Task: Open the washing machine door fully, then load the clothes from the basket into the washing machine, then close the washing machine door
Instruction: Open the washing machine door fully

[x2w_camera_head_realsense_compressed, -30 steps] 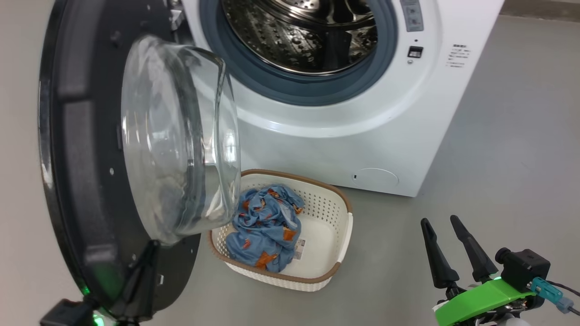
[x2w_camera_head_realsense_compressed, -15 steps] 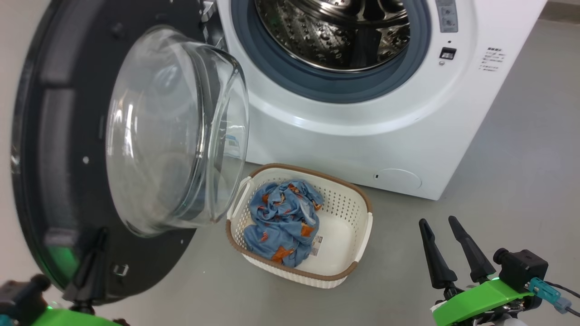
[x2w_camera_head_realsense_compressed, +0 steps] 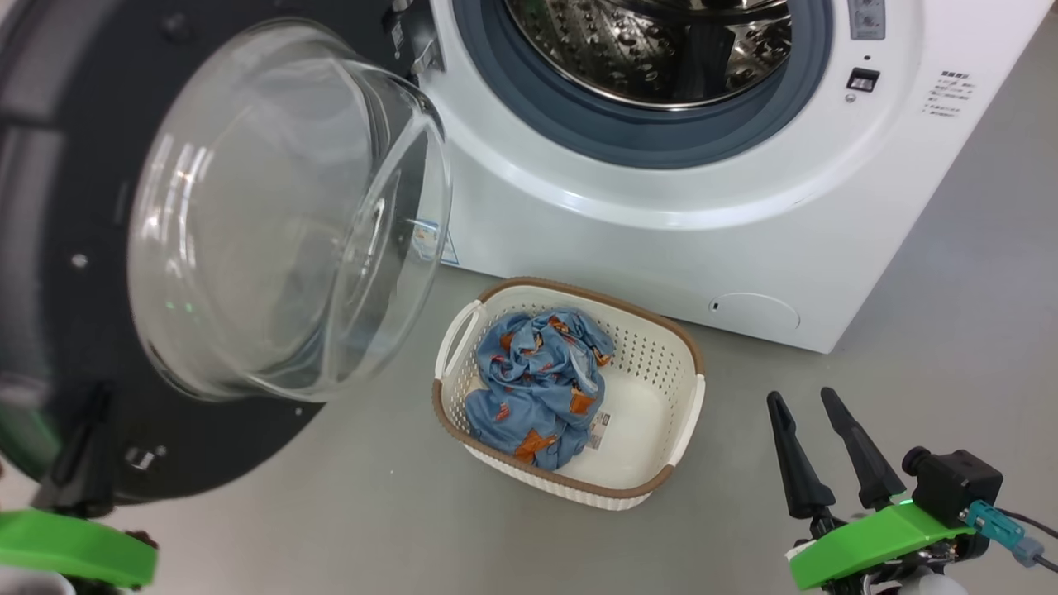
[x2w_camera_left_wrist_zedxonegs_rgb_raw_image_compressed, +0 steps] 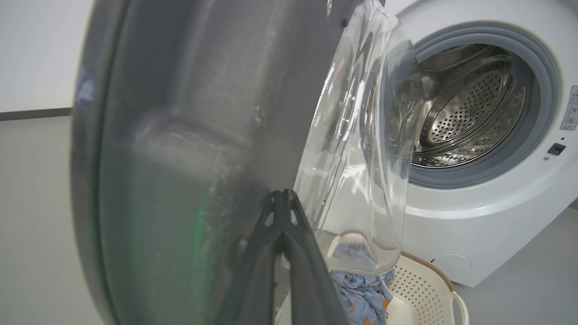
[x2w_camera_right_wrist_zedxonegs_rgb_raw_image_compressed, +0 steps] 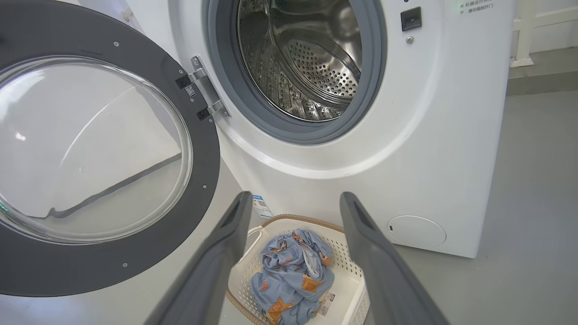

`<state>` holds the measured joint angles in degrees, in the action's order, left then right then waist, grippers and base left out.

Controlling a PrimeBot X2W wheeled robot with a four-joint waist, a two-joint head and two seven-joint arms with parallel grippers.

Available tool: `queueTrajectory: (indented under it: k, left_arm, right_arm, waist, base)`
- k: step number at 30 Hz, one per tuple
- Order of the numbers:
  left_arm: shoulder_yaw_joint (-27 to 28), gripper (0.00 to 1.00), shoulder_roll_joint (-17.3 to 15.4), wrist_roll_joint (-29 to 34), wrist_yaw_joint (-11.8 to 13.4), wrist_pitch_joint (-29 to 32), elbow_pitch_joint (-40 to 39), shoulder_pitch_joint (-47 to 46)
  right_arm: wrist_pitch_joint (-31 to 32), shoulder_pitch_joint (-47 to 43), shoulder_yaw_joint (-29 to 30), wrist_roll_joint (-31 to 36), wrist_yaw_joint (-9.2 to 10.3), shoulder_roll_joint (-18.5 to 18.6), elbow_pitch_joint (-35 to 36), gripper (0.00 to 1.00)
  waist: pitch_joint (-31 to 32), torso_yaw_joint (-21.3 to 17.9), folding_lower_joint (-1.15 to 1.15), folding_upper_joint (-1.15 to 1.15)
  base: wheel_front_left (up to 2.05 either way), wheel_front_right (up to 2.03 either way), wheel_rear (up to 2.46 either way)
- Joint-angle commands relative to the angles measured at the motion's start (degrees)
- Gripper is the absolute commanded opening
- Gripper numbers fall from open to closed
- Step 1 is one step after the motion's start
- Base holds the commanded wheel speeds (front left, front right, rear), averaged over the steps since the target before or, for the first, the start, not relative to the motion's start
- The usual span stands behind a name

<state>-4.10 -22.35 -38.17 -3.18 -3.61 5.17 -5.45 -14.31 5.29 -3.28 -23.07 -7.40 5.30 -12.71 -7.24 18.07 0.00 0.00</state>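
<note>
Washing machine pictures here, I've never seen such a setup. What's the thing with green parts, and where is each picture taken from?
It's a two-armed robot. One picture looks down from its head; the other two come from wrist cameras, looking along each gripper's dark fingers. The left gripper is shut, holding nothing, by the open washing machine door. The right gripper is open and empty. On the floor, before the washing machine, a basket holds blue clothes.
</note>
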Motion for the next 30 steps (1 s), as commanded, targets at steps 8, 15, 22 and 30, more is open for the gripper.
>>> queueTrajectory:
  k: [8,15,22,30]
  left_arm:
    - [4.7,0.00,-7.0,-1.6,-1.4,1.1,6.9,-8.9]
    - [4.5,0.00,-10.2,-2.3,-2.9,1.1,14.2,-14.6]
    - [3.5,0.00,-12.3,-3.8,-3.9,0.6,21.1,-19.7]
    - [-0.5,0.00,-15.0,-4.6,-4.3,-1.3,28.8,-25.3]
  right_arm:
    - [-0.7,3.8,-1.2,1.3,-0.09,-0.7,1.4,1.00]
    - [-0.7,5.5,-0.7,2.1,-0.09,-1.1,1.5,1.00]
    - [-0.7,6.6,-0.2,2.5,-0.09,-1.3,1.4,1.00]
    - [-0.7,7.7,-0.2,2.8,-0.09,-1.6,0.9,1.00]
  waist:
    - [-3.4,1.3,0.00,0.00]
    - [-5.8,1.8,0.00,0.00]
    - [-7.3,2.2,0.00,0.00]
    - [-8.2,2.1,0.00,0.00]
  base:
    - [0.00,0.00,0.00]
    - [0.00,0.00,0.00]
    - [0.00,0.00,0.00]
    - [0.00,0.00,0.00]
